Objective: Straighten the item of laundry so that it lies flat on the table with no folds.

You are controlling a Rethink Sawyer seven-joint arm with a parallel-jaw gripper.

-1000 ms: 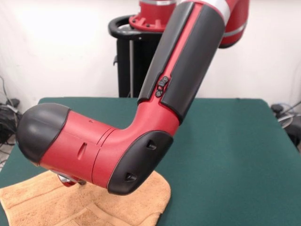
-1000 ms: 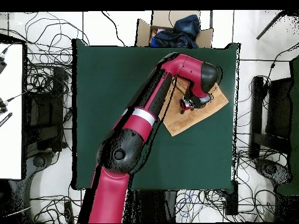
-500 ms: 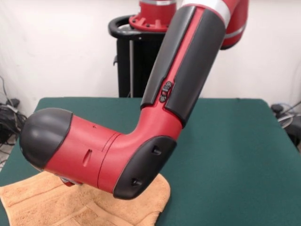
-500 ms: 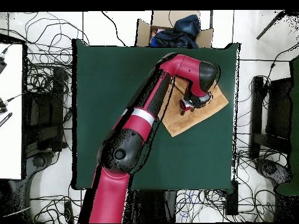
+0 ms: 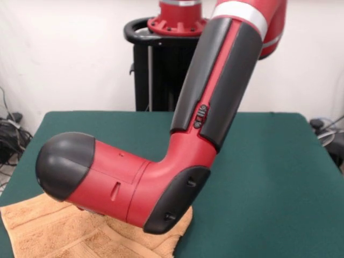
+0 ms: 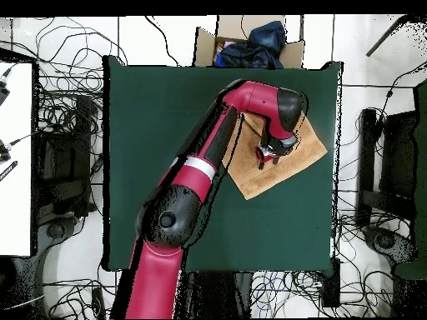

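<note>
Since 1 s ago the arm [image 5: 215,97] has swung a bit: in the front view its elbow and black end cap sit lower and further right, covering more of the towel [image 5: 48,231]; in the overhead view the wrist has shifted slightly toward the table's middle. Towel itself has shifted slightly toward the robot's base.

Towel lies on the green table [image 5: 269,177] at the front-left corner in the front view; in the overhead view it's toward the upper right of the table [image 6: 150,125], turned at an angle to the table edges, w/ its far-right corner near the table's right edge. Front view shows ridges and creases in the cloth, plus a woven band near the bottom edge, so not flat.

Surroundings: cardboard box [image 6: 288,52] w/ dark blue cloth [image 6: 254,46] in it just past the table's top edge in the overhead view; cables on the floor all round; black stand [image 5: 150,64] behind the table in the front view.

Blocking: the red forearm hides the towel's middle in the front view, and the gripper isn't visible there.

Gripper [image 6: 268,153] shows only in the overhead view, over the towel's middle, at or just above the cloth. Its jaws are wide apart; can't tell if they have hold of the cloth.
</note>
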